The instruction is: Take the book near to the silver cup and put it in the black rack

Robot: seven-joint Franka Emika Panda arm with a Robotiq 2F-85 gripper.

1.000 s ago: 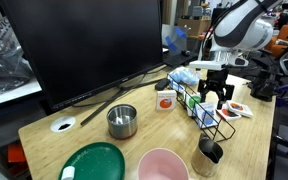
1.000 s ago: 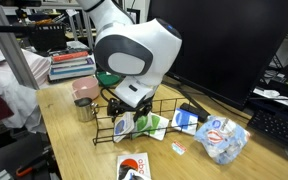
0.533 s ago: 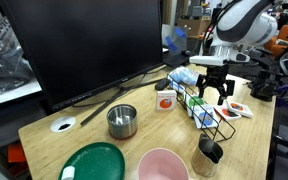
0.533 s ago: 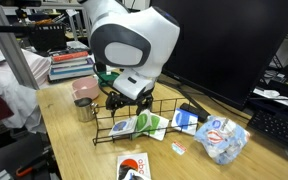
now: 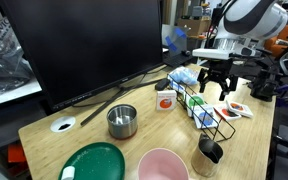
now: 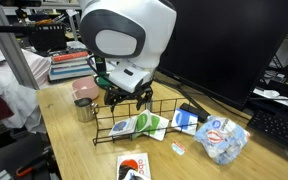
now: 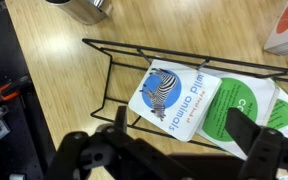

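The book (image 7: pixel 169 98), light blue and white with a zebra on its cover, lies inside the black rack (image 7: pixel 112 62), leaning next to a green-and-white book (image 7: pixel 242 105). It also shows in an exterior view (image 6: pixel 133 124) in the rack (image 6: pixel 170 104). My gripper (image 7: pixel 184 138) is open and empty, hovering just above the book and the rack (image 5: pixel 210 118); it shows in both exterior views (image 5: pixel 216 90) (image 6: pixel 125 99). The silver cup (image 6: pixel 84 109) stands by the rack's end and shows in the wrist view (image 7: pixel 84 9).
A red-and-white book (image 6: pixel 134 167) lies on the table in front of the rack. A blue-and-white bag (image 6: pixel 222 138), a silver bowl (image 5: pixel 122 121), a green plate (image 5: pixel 94 162), a pink bowl (image 5: pixel 162 165) and a big monitor (image 5: pixel 84 45) surround the spot.
My gripper has risen from the rack with its fingers open. The book stays in the rack.
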